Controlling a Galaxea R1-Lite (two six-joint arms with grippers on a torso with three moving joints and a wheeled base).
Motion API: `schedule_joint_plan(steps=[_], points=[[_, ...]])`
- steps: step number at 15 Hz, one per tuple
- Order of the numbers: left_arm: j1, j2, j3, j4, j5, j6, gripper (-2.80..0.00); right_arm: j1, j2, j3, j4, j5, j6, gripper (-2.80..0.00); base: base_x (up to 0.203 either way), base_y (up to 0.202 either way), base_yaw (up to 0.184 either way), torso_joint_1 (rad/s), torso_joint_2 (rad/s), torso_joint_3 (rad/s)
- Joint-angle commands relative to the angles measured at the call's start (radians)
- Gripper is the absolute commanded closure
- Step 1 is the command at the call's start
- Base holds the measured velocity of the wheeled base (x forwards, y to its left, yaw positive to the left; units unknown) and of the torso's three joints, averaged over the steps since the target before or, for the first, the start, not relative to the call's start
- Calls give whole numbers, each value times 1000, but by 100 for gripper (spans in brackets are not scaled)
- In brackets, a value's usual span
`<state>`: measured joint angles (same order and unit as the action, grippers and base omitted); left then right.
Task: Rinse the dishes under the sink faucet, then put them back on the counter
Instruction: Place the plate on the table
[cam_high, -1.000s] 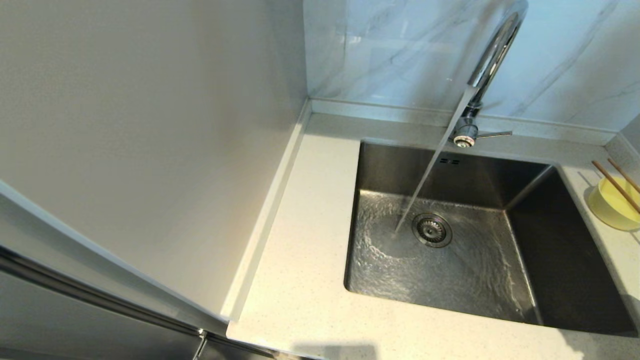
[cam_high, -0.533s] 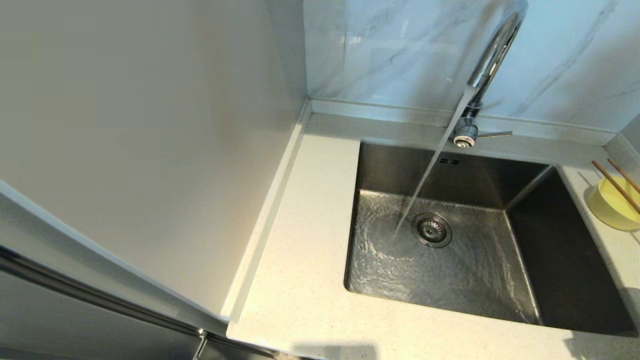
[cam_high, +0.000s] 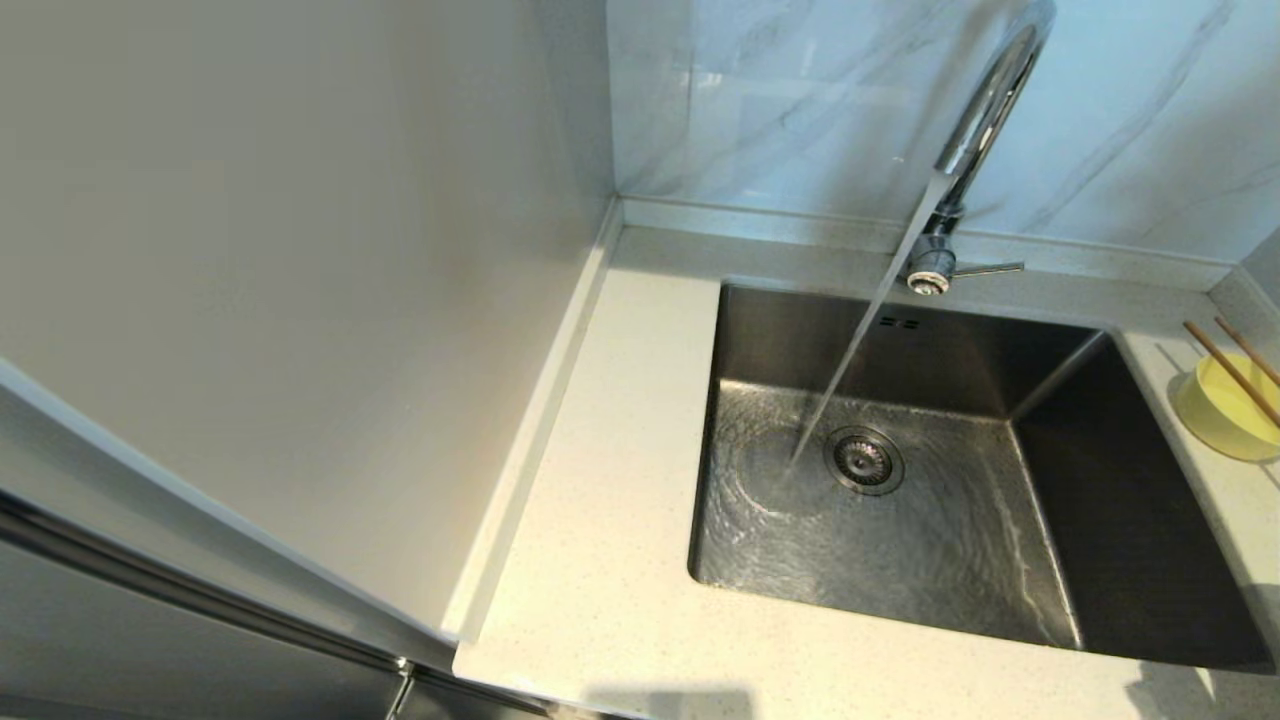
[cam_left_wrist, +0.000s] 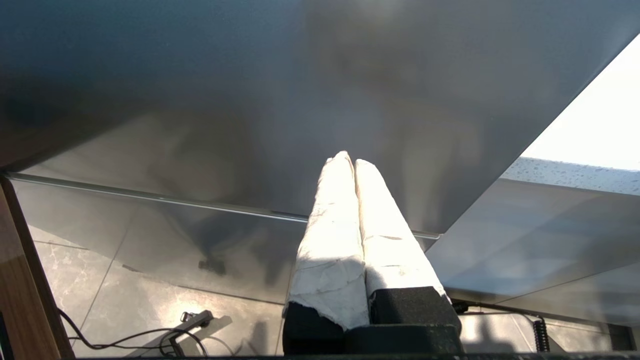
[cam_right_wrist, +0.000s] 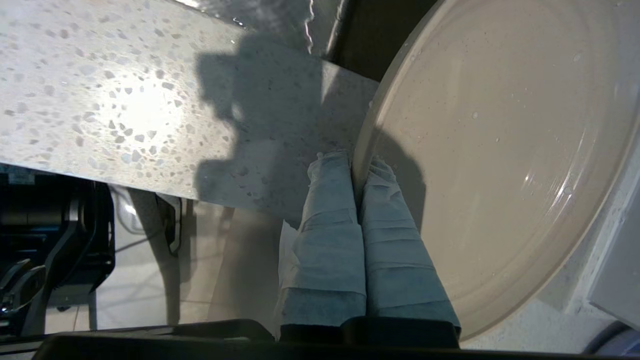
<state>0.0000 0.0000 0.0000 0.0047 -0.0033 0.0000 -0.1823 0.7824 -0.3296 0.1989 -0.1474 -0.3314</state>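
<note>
Here, right hand (cam_right_wrist: 359, 167) pinches 1 plate (cam_right_wrist: 500, 150); 1 bowl (cam_high: 1225, 410), 2 chopsticks (cam_high: 1230, 370).

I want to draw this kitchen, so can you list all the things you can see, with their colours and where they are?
sink: one, steel, set in the counter.
faucet: one, shiny chrome, behind the sink, water running.
drain strainer: one, metal, on the sink floor.
counter: one, off-white speckled, around the sink.
bowl: one, yellow, on the counter right of the sink.
chopsticks: two, brown, across the bowl.
plate: one, cream, wet, by the counter's front edge.
marble wall: white, grey-veined, behind the faucet.
right gripper: fingers pinch the plate's rim.
left gripper: fingers together, low beside a grey cabinet.
</note>
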Motion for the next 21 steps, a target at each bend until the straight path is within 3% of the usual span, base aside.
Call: schedule_joint_plan(steps=[1, 5, 12, 18, 19, 21], points=[[0, 0, 0, 0, 0, 0, 0, -7, 86, 0, -1, -14, 13, 0, 0, 0, 0, 0, 0, 0], [0, 0, 0, 0, 0, 0, 0, -33, 241, -15, -96, -46, 108, 0, 0, 0, 0, 0, 0, 0], [0, 0, 0, 0, -1, 0, 0, -199, 440, -75, -151, -47, 116, 0, 0, 0, 0, 0, 0, 0], [0, 0, 0, 0, -1, 0, 0, -206, 465, -83, -207, -37, 115, -9, 0, 0, 0, 0, 0, 0], [0, 0, 0, 0, 0, 0, 0, -206, 472, -85, -208, -37, 115, -280, 0, 0, 0, 0, 0, 0], [0, 0, 0, 0, 0, 0, 0, -207, 491, -92, -229, -38, 116, -280, 0, 0, 0, 0, 0, 0]])
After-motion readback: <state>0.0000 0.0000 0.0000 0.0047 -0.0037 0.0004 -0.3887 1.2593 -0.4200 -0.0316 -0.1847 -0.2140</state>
